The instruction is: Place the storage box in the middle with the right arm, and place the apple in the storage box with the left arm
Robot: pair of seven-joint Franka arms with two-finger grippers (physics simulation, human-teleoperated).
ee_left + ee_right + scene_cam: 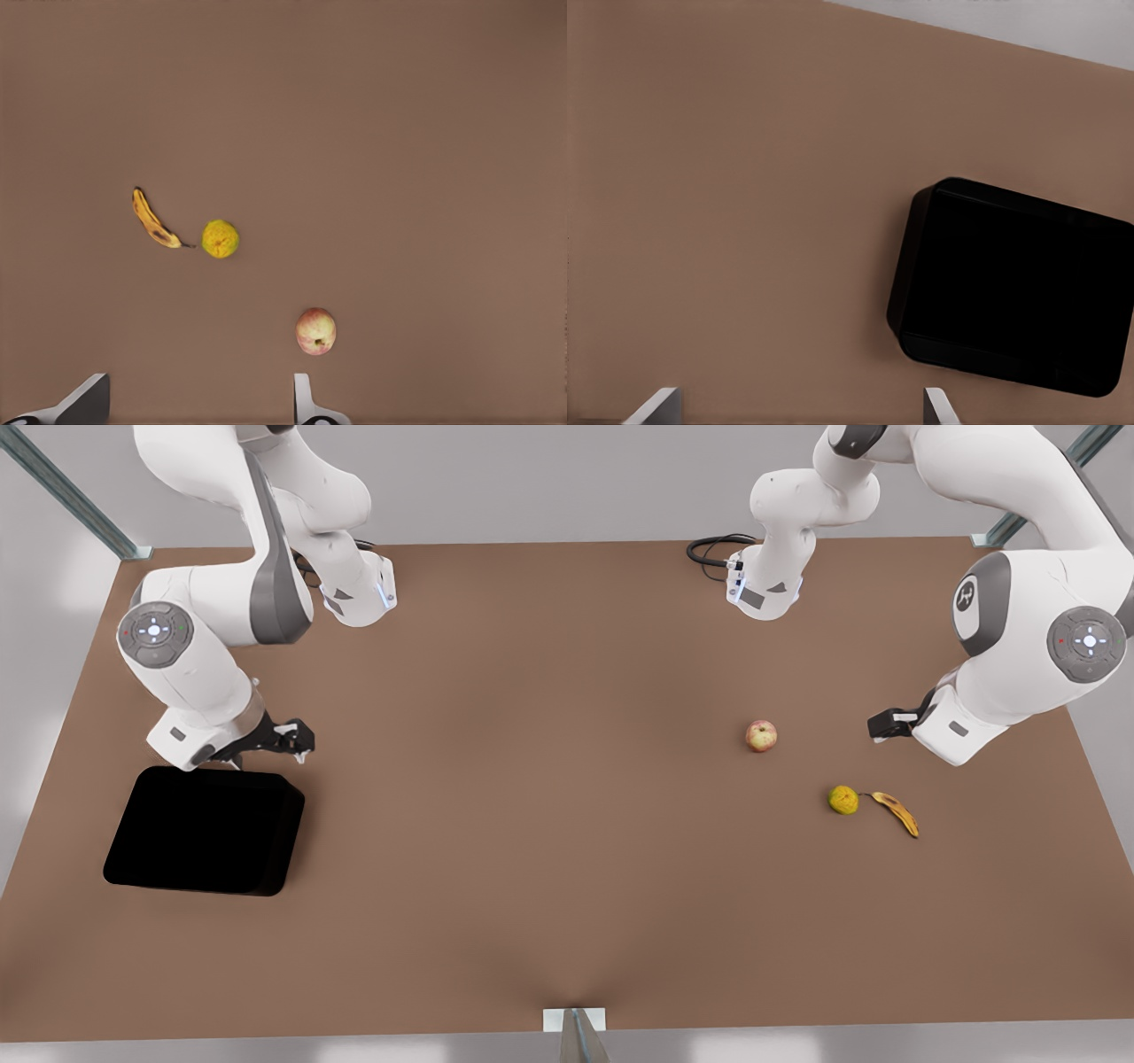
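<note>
Here, at the front view's left, the right gripper (297, 742) hangs spread and empty just past the large matte black storage box (205, 831), whose inside is too dark to read. Farther right, on the brown bench (532, 779), sits the small red-and-yellow apple (761, 736). The left gripper (886, 724), fingers apart (306, 403) and empty, hovers near it.

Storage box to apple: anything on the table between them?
Nothing. In the front view only bare brown table separates the storage box from the apple.
</note>
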